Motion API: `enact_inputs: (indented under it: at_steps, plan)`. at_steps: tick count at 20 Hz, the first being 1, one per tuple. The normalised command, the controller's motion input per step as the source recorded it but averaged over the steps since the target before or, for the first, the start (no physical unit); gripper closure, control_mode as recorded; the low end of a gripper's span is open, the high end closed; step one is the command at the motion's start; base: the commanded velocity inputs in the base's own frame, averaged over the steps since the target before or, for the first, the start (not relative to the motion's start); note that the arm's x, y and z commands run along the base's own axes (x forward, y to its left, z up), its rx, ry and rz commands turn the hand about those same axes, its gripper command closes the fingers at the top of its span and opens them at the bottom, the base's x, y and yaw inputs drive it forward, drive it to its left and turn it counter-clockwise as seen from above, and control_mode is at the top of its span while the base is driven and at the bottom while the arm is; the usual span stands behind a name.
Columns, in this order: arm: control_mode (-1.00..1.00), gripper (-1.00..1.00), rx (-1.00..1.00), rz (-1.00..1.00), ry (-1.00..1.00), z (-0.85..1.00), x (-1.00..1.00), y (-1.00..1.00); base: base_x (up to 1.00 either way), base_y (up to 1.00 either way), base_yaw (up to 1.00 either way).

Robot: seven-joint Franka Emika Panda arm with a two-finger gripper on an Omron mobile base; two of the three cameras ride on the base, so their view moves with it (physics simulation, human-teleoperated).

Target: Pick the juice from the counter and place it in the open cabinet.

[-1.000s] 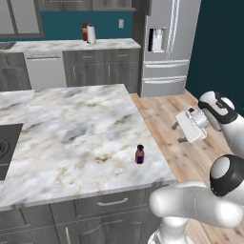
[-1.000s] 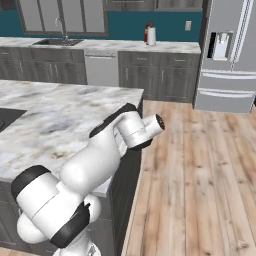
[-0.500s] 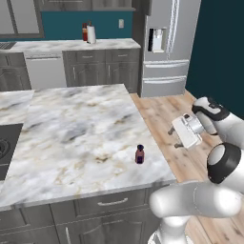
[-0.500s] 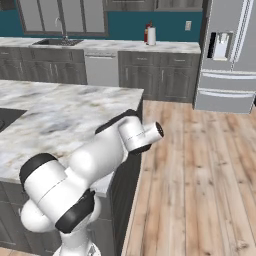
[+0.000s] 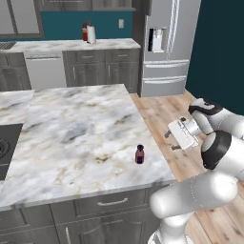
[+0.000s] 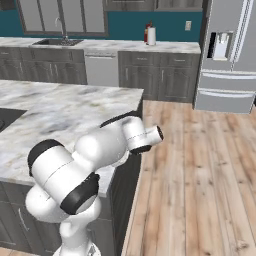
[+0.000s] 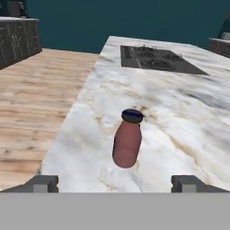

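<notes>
The juice (image 5: 139,155) is a small dark purple bottle with a dark cap. It stands upright near the right edge of the marble island counter (image 5: 71,128). My gripper (image 5: 170,141) hovers just off that edge, right of the bottle, with its fingers pointing at it. In the hand view the juice (image 7: 127,141) stands straight ahead on the counter (image 7: 179,112), beyond the open gripper (image 7: 115,183). The fingertips (image 7: 42,183) are wide apart and nothing is between them. In the right base view my own arm hides the bottle. The open cabinet is out of view.
A dark cooktop (image 5: 5,147) is set in the island's left side, far beyond the bottle in the hand view (image 7: 155,56). A steel fridge (image 5: 167,43) and a back counter with a paper towel roll (image 5: 91,34) stand behind. Wood floor (image 6: 200,175) lies to the right.
The hand has moved left and slightly down, closer to the island's edge and the juice. The jaws have stayed open, and the bottle has not moved.
</notes>
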Motion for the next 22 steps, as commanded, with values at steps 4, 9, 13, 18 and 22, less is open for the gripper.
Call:
enact_inputs:
  at_steps: [4, 9, 13, 18, 22]
  plan:
    - [-1.00, -1.00, 0.03, 0.01, 0.00, -0.14, 0.29, 0.13, 0.00, 0.00, 0.00]
    - [-1.00, -1.00, 0.01, 0.01, 0.02, -0.15, 0.22, 0.14, 0.00, 0.00, 0.00]
    - [-1.00, -1.00, 0.01, 0.02, 0.07, -0.13, 0.01, 0.17, 0.00, 0.00, 0.00]
    - [-1.00, -1.00, 0.00, 0.02, 0.04, -0.18, 0.15, 0.21, 0.00, 0.00, 0.00]
    - [-1.00, -1.00, 0.01, 0.02, 0.06, -0.10, 0.09, 0.14, 0.00, 0.00, 0.00]
